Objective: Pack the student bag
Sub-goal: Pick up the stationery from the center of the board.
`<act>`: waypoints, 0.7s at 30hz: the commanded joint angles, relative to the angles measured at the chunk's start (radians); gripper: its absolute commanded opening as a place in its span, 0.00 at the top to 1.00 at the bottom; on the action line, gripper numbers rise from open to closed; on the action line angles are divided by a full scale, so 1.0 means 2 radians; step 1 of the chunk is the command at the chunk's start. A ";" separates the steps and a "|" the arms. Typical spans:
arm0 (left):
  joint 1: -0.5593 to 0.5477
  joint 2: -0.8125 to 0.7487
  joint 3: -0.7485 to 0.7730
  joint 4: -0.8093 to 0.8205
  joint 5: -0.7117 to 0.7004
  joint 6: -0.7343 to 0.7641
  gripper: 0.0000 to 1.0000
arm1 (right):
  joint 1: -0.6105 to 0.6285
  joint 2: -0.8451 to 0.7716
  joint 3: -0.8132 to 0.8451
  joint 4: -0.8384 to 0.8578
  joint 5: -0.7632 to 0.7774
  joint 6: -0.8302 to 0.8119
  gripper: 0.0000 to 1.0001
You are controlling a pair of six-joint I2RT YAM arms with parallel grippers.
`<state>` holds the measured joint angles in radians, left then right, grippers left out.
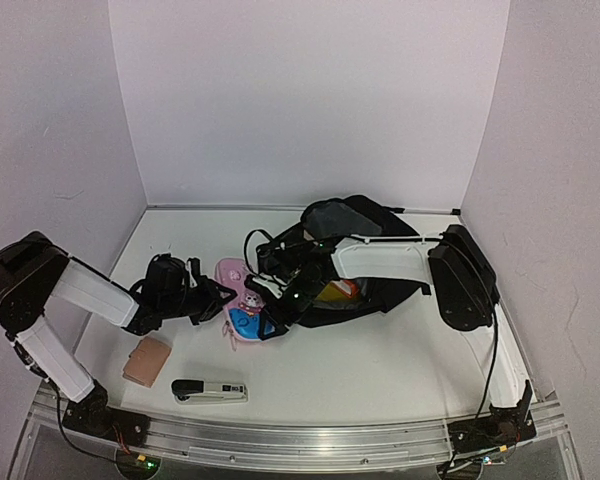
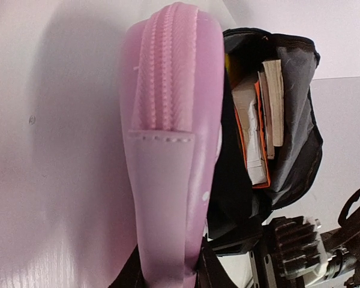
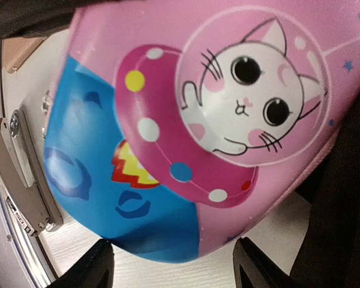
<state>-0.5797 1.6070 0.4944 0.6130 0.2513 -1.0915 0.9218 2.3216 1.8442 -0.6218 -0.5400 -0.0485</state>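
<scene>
At the middle of the table [image 1: 380,370], student bag [image 1: 365,215] lying open toward the left, books [image 2: 258,120] inside, pink pencil case [image 1: 242,298] just beside its mouth, left gripper [image 2: 168,273] clamped on the case's long left side, right gripper [image 3: 174,267] spread wide over its printed face, stapler [image 1: 210,390] near the front edge.

- The student bag [image 1: 375,218] is a large, soft black backpack with a grey inner lining, lying slumped on its side.
- It sits just beside the pink pencil case [image 1: 242,300], to its right and further back.
- The zip is open, and the mouth gapes toward the pencil case.
- Inside the bag [image 2: 297,132], books [image 2: 275,99] stand on edge, one with an orange cover.
</scene>
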 commanded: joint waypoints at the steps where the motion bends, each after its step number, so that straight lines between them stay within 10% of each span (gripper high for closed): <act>1: -0.001 -0.088 0.027 -0.056 -0.009 0.049 0.98 | -0.001 -0.065 0.013 -0.006 0.008 -0.003 0.25; 6: -0.001 -0.155 0.034 -0.086 0.000 0.074 1.00 | -0.041 -0.144 0.001 -0.009 -0.025 0.015 0.13; 21: -0.033 -0.154 0.070 0.150 0.004 0.024 1.00 | -0.098 -0.246 -0.113 0.152 -0.153 0.200 0.02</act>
<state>-0.6199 1.2685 0.5528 0.6844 0.2769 -1.0197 0.7111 1.8345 1.6555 -0.4001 -0.7924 0.2815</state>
